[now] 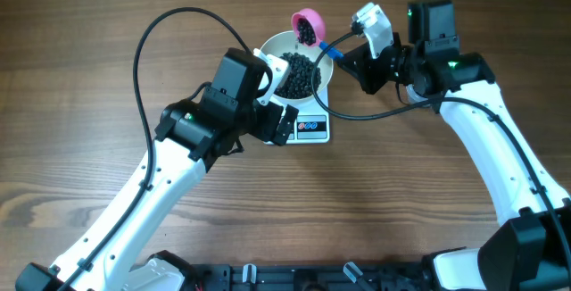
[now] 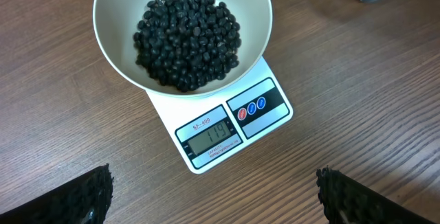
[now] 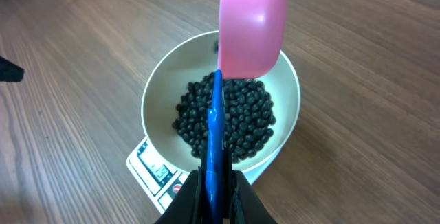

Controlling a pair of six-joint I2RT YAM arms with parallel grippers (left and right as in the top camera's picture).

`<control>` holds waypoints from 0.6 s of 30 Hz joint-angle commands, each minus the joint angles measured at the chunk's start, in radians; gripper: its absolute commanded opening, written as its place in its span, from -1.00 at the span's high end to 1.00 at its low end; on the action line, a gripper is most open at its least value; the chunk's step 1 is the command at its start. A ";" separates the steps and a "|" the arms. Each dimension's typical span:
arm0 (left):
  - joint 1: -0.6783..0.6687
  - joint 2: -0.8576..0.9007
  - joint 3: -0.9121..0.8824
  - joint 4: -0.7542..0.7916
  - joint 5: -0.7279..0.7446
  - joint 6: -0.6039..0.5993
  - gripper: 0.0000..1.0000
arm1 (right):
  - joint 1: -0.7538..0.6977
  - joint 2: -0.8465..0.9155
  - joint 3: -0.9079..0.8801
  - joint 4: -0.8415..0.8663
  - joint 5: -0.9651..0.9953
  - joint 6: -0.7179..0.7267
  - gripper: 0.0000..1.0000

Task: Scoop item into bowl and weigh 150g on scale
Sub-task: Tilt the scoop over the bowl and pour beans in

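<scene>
Right gripper (image 3: 214, 183) clamped the scoop (image 3: 251, 25) over beans (image 2: 187, 38) heaped in the bowl (image 2: 110, 45) on the scale (image 2: 172, 110), left gripper (image 2: 216, 200) gaped empty; tipping needed a slow trickle, display (image 2: 214, 136) watched.

I see a round plain white bowl (image 2: 113, 25) sitting upright on a small white square digital scale (image 2: 165, 107), upper centre of the overhead view. A loose heap of small round black beans (image 2: 187, 40) covers its bottom. The scale's grey display (image 2: 210, 139) shows digits beside three small buttons (image 2: 251, 109).
</scene>
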 commanded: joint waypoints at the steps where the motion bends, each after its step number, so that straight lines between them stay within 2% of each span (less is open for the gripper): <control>1: -0.005 0.006 -0.007 0.000 0.014 0.015 -1.00 | 0.002 -0.023 0.003 0.010 0.020 -0.047 0.91; 4: -0.005 0.006 -0.006 0.000 0.014 0.015 -1.00 | 0.002 -0.022 0.003 0.019 0.020 -0.050 0.91; 8: -0.005 0.006 -0.006 0.000 0.014 0.015 -1.00 | 0.002 -0.022 0.003 0.014 0.020 -0.161 0.91; 18: -0.005 0.006 -0.007 0.000 0.014 0.015 -1.00 | 0.002 -0.022 0.003 0.018 0.013 -0.152 0.91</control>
